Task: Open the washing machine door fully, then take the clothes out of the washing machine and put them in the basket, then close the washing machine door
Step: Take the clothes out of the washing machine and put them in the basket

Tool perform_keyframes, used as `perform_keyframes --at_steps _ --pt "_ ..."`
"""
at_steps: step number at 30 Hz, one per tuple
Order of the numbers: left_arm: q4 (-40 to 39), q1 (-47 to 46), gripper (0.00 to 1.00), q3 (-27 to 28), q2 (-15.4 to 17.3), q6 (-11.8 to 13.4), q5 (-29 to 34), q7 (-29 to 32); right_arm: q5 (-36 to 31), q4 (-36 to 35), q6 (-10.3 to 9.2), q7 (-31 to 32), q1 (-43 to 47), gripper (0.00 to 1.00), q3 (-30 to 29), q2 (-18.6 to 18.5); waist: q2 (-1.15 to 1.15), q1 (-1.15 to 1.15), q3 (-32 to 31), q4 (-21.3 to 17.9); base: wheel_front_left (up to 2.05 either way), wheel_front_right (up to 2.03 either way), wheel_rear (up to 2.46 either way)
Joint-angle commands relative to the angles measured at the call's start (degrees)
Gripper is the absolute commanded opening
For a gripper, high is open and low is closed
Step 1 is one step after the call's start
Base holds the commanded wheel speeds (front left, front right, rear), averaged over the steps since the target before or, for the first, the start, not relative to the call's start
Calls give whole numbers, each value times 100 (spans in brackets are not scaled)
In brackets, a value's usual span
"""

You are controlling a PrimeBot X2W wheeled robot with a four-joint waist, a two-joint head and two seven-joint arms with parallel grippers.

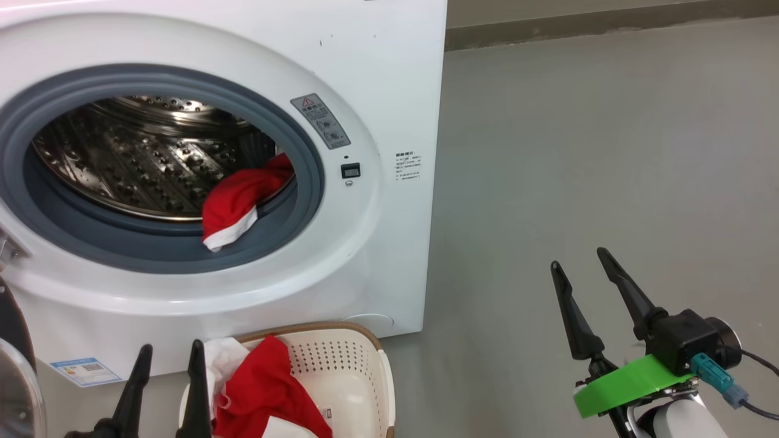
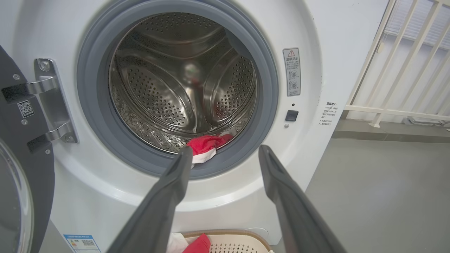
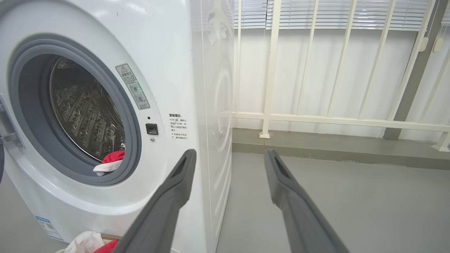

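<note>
While the large round black-rimmed glass door (image 2: 42,182) hangs swung open beside the big white front-loading washing machine (image 1: 377,91), one bright red fabric garment with a white hem (image 1: 237,201) lies at the front of its perforated steel drum (image 1: 134,164), draped onto the grey rubber ring (image 1: 122,246). More red and white clothes (image 1: 268,389) sit in the small cream perforated plastic basket (image 1: 347,359) just below. The left gripper (image 1: 171,345) and right gripper (image 1: 578,257) both stand spread wide, empty.
</note>
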Motion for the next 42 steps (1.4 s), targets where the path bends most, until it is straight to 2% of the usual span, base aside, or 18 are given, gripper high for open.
perform_keyframes --at_steps 1,18,26,32,42 --pt "-186 -23 100 179 60 60 -16 5 -50 -163 36 -37 23 100 99 6 0 0 -47 -9 0 0 0" --pt "-217 9 100 56 70 88 -61 52 -62 -205 36 -37 66 100 133 6 0 0 31 101 0 0 0" --pt "-204 -160 100 64 83 193 -59 139 -51 -204 36 -37 -27 100 176 6 0 0 255 110 0 0 0" --pt "-111 -520 100 102 121 188 -139 149 -52 -240 36 -37 -154 100 209 6 0 0 532 122 0 0 0" --pt "342 -1552 100 47 258 -37 -254 78 -123 -377 36 -37 -388 100 192 6 0 0 1205 233 0 0 0"
